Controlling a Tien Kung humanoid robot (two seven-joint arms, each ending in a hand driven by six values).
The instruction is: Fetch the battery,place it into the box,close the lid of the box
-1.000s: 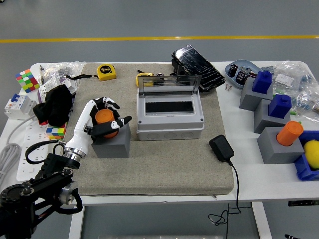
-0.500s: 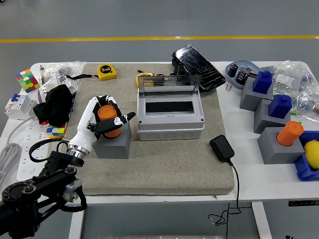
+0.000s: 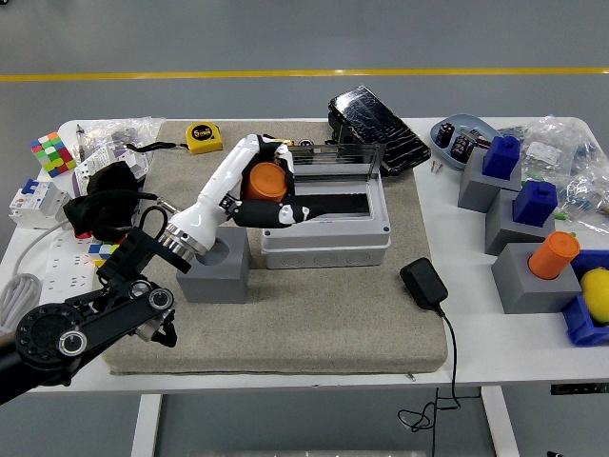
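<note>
1. Battery (image 3: pixel 265 180): the orange cylinder has left the grey holder (image 3: pixel 215 269) where it sat a second ago and now rides in the left hand (image 3: pixel 263 194), up at about 1 o'clock from that holder.
2. Left hand: its fingers are curled around the battery, thumb and a long finger stretched out toward 3 o'clock over the box (image 3: pixel 324 219). The grip looks firm, though the far side of the battery is hidden by the palm.
3. Holder: its round socket now shows empty, so the fetch step appears finished.
4. Box: it sits at the middle of the mat (image 3: pixel 314 324), its clear lid (image 3: pixel 324 160) standing up at the 12 o'clock edge. The dark opening is uncovered, and the battery hangs just over the box's 9 o'clock rim, not yet inside.
5. Meaning for the task: the carry is nearly done. What remains, as I judge it, is a short shift toward 3 o'clock, a lowering into the opening, a release, then swinging the lid down.
6. Risk: the outstretched finger lies across the opening and may catch the rim or the raised lid.
7. Right hand: not in view. A second orange cylinder (image 3: pixel 554 254) stands on a block at 3 o'clock of the tabletop (image 3: pixel 476 333), untouched.
</note>
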